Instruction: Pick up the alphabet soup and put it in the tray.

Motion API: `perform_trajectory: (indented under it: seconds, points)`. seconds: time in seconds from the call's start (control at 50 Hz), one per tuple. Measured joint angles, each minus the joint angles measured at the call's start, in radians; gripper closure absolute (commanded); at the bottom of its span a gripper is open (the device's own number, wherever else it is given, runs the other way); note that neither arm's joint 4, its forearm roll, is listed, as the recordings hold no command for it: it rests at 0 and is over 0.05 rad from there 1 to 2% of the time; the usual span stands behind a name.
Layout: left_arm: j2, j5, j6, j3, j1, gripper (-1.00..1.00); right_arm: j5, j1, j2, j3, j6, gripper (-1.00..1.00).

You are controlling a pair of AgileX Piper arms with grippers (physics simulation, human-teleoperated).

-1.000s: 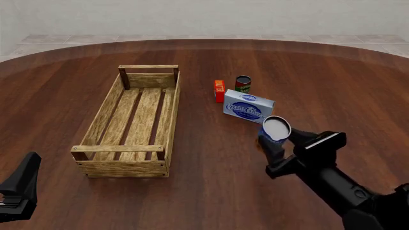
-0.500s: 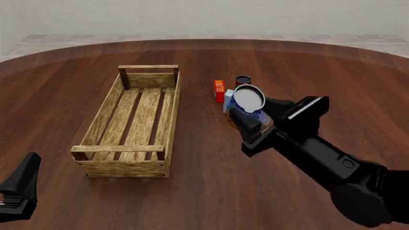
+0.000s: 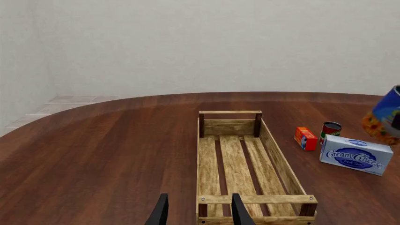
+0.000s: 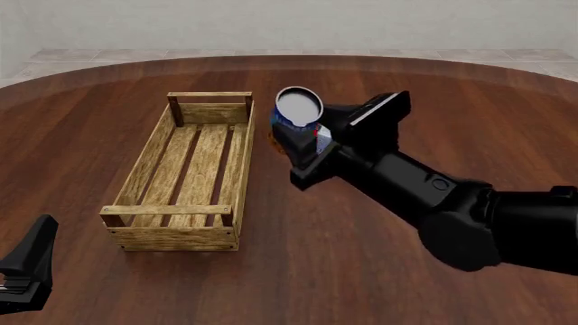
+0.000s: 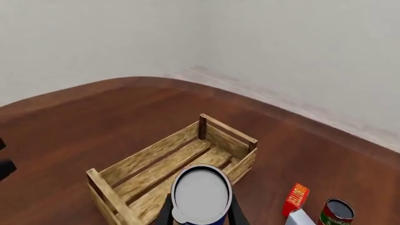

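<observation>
**Soup in the air, tray just to the left**

Your left gripper sits parked at the near left corner of the table, fingers apart with nothing between them, well off from the action. Next across is the tray, its long axis running away from you, slats bare. Just past its right wall, you've got the soup lifted off the table, clamped in the right gripper, silver top tilted toward the camera. The fingers close snugly on the can's sides. Here's the one that matters: the can hangs beside the tray's far right corner, not over it yet. By my read, the right arm has to carry it leftward and over the wall before lowering.
</observation>
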Motion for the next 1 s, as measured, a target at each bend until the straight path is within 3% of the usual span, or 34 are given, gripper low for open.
perform_trajectory:
  seconds: [0.56,1.0]
  points:
    - [0.0,0.0,0.0,0.0,0.0,-1.0,0.102,0.088,0.132,-0.243,-0.048,1.0]
    - [0.0,0.0,0.0,0.0,0.0,-1.0,0.126,0.113,0.261,-0.376,-0.064,1.0]
